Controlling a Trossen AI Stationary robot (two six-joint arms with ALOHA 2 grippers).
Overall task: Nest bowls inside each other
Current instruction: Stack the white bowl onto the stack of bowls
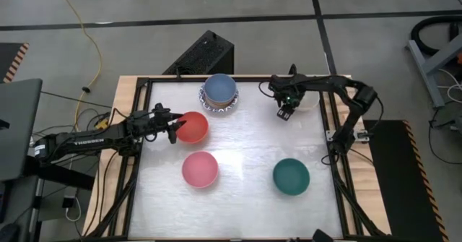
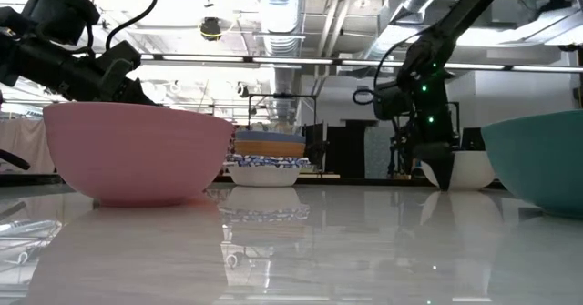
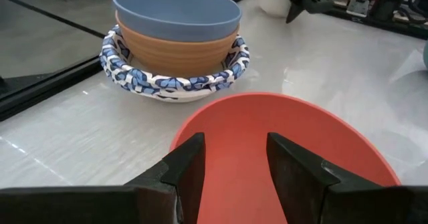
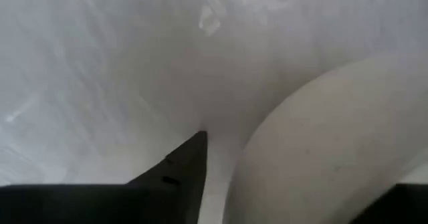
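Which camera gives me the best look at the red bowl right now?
Left wrist view: the red bowl looms large in it, its inside showing between the left gripper fingers. High view shows it small. Low view hides it behind the pink bowl; right wrist misses it.

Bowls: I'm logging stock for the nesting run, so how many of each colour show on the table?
Blue bowl: 1
Orange bowl: 1
Blue-patterned white bowl: 1
Red bowl: 1
Pink bowl: 1
Dark green bowl: 1
Cream bowl: 1
Total: 7

Bright overhead ceiling lights throw soft white glare across the glossy counter, which mirrors the pink bowl in the low view, while the right wrist view is blurred and washed out.
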